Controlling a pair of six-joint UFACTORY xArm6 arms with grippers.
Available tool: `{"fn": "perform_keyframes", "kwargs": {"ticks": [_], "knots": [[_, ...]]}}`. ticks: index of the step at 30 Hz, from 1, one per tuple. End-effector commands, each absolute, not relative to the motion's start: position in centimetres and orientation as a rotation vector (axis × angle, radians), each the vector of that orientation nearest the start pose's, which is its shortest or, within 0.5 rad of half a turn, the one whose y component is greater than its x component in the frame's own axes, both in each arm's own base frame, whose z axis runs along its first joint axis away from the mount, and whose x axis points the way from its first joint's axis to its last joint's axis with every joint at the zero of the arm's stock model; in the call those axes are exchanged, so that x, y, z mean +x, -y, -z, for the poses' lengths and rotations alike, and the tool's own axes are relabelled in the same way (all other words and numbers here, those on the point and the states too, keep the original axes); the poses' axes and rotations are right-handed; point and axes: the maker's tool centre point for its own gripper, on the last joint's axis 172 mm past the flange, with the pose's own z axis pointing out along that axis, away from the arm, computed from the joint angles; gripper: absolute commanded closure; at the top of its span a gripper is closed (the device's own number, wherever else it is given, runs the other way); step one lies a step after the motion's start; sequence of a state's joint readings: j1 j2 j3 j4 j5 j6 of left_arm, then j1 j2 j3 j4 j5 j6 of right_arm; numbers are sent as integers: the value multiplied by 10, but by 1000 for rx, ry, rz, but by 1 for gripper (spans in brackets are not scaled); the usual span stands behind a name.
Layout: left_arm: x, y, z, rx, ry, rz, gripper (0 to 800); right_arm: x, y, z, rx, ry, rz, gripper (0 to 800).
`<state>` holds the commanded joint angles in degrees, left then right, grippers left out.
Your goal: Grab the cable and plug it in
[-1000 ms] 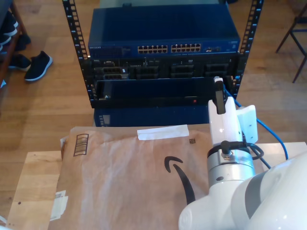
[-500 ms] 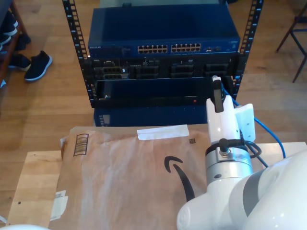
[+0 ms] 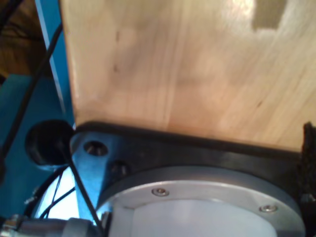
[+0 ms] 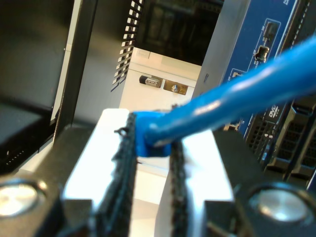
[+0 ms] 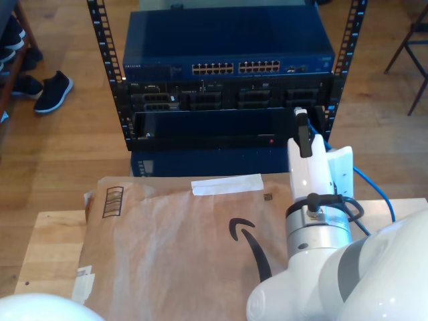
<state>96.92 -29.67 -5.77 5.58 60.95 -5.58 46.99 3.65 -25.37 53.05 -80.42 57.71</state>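
Cable [image 4: 232, 98], thin glossy blue, pinched between black ribbed pads [image 4: 123, 168] of my second gripper [image 4: 150, 143]; first gripper's state unclear.

my second gripper [image 4: 150, 148]: clamped on cable [image 4: 237, 96] | arm reaching forward, seemingly level

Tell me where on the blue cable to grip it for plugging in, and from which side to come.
Grip the blue cable close to its end, as my second gripper does now: the jaws are shut on it from both sides, and the cord trails off behind. A hold near the end probably leaves little slack to bend while pushing toward the rack. The plug itself is hidden by the pads, so I cannot judge its orientation.
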Motion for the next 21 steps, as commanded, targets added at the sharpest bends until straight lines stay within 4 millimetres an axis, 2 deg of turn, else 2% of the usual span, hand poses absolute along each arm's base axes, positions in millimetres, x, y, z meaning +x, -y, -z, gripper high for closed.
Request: {"fn": "perform_keyframes", "kwargs": {"ticks": [8,13,19,21], "knots": [[-33,-117,-31,1839,-2144,524,0,447,-162,-340,-1345,-1099,1477,800],[-33,-117,-31,1839,-2143,525,0,426,-171,-325,-1363,-1152,1451,800],[-33,-117,-31,1840,-2142,525,0,424,-172,-314,-1387,-1155,1469,800],[-33,-117,-31,1839,-2143,525,0,420,-166,-327,-1324,-1155,1492,800]]}}
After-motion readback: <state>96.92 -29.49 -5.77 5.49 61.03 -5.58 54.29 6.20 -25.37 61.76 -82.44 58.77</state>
